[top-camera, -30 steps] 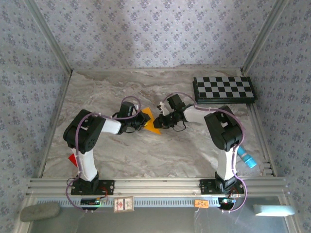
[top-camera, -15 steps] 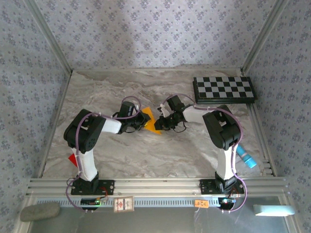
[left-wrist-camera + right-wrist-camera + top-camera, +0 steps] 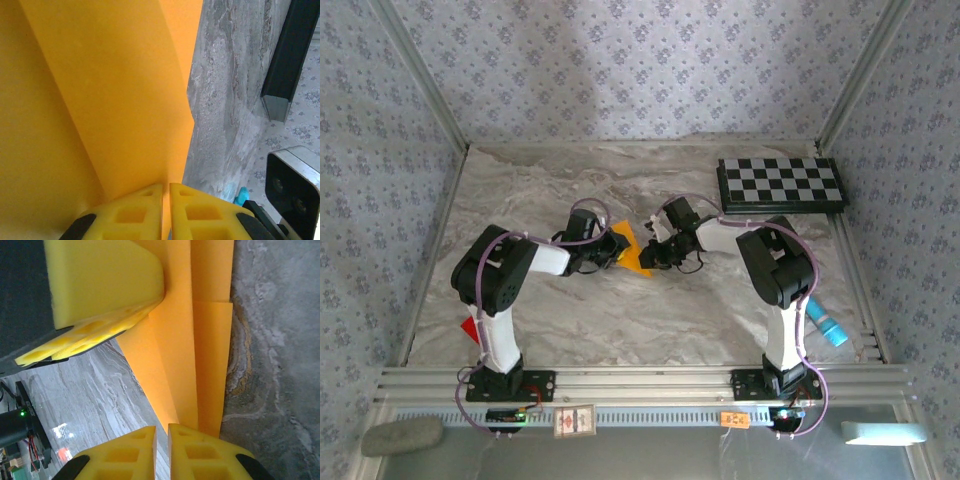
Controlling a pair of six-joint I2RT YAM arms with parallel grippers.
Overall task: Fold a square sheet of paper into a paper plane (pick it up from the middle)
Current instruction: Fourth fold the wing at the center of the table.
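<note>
The orange-yellow sheet of paper (image 3: 629, 251), folded into narrow layered flaps, hangs just above the marble table (image 3: 570, 320) near its middle. My left gripper (image 3: 611, 256) pinches its left side. In the left wrist view the paper (image 3: 100, 100) runs down into the thin slit between the yellow fingertips of the left gripper (image 3: 166, 200). My right gripper (image 3: 654, 253) is at the opposite side, not holding it. In the right wrist view the paper's creased layers (image 3: 195, 350) run down behind the right-hand finger of the right gripper (image 3: 161, 442), with bare table showing between the fingertips. A left gripper finger (image 3: 100, 285) shows at top left there.
A black-and-white checkerboard (image 3: 780, 183) lies at the back right. A small red triangular piece (image 3: 469, 329) sits by the left arm's base. A teal cylinder (image 3: 827, 327) lies at the right edge. Patterned walls enclose three sides.
The right arm has edged slightly left, towards the left gripper. The left gripper keeps its pinch on the paper.
</note>
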